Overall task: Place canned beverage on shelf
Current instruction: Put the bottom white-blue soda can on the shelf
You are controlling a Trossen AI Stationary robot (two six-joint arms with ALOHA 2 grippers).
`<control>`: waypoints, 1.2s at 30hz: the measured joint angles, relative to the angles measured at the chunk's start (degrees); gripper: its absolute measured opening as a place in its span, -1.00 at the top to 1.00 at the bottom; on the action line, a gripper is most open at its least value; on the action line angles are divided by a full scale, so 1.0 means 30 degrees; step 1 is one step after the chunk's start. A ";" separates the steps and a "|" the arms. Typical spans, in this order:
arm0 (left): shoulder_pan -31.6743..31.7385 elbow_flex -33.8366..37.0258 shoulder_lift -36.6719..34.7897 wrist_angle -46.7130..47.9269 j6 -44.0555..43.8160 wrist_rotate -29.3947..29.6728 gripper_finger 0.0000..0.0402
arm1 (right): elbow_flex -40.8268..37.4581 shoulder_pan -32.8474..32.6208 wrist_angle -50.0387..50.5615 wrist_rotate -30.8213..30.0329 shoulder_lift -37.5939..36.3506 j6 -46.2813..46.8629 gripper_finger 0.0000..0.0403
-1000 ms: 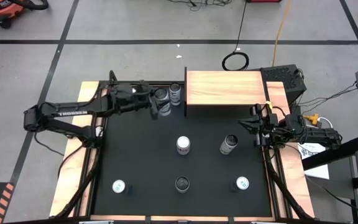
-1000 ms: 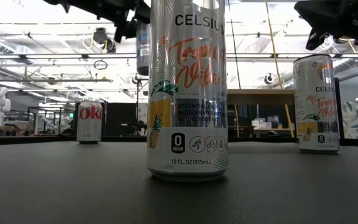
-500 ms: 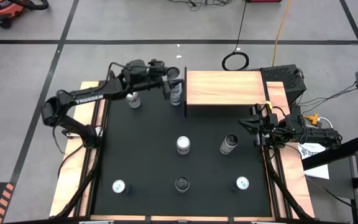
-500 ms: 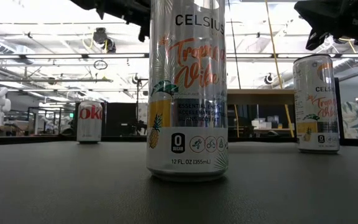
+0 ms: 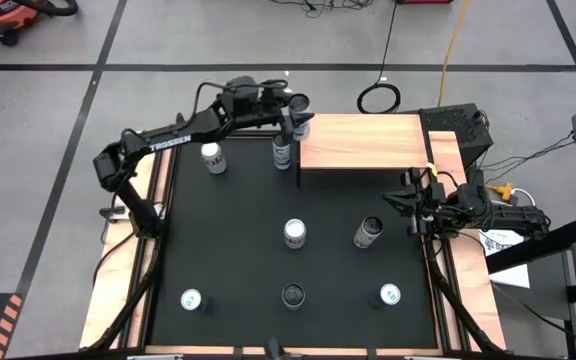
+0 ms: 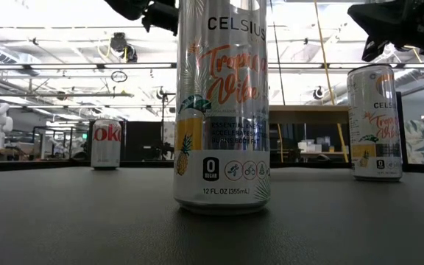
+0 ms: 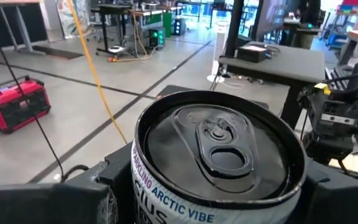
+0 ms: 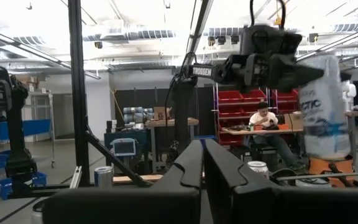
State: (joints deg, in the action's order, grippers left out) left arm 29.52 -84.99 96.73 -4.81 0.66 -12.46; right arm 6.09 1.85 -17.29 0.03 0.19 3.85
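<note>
Light-wood shelf (image 5: 360, 140), black mat (image 5: 228, 260)

Read "CELSIUS", "12 FL. OZ (355mL)" and "0 SUGAR" on near can (image 6: 221, 110); "oke" on red-lettered can (image 6: 107, 143) behind it; "ARCTIC VIBE" on gripped can (image 7: 219, 162); "TROSSEN" on left arm (image 5: 165, 144).

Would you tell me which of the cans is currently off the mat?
The Arctic Vibe can in the left pincer, raised by the shelf's corner; the others stand on the black mat.
</note>
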 joint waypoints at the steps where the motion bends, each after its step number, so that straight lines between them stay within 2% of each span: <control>1: 0.0000 -0.0414 0.0190 0.0266 0.0346 -0.0001 -0.27 | 0.0000 0.0000 0.0020 0.0000 0.0000 0.0001 1.00; 8: 0.0171 -0.2667 0.1588 0.1553 0.1043 -0.0017 -0.27 | 0.0000 0.0006 0.0013 -0.0066 0.0000 -0.0006 1.00; 17: 0.1188 -0.3973 0.3246 0.1573 0.0946 -0.0501 -0.27 | 0.0000 0.0000 0.0187 -0.0073 0.0000 -0.0006 1.00; 22: 0.1494 -0.4926 0.4492 0.1573 0.0880 -0.1447 -0.27 | 0.0000 0.0000 0.0570 -0.0080 0.0000 -0.0006 1.00; 28: 0.1388 -0.5318 0.5608 0.1720 0.0880 -0.1555 -0.27 | 0.0000 0.0000 0.0915 -0.0080 0.0000 -0.0006 1.00; 36: 0.1530 -0.5349 0.5740 0.1645 0.0868 -0.1556 -0.27 | 0.0000 0.0000 0.0887 -0.0080 0.0000 -0.0006 1.00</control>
State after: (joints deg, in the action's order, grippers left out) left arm 34.11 -101.03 113.95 0.12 3.27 -17.12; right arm 6.09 1.85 -14.63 -0.21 0.19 3.84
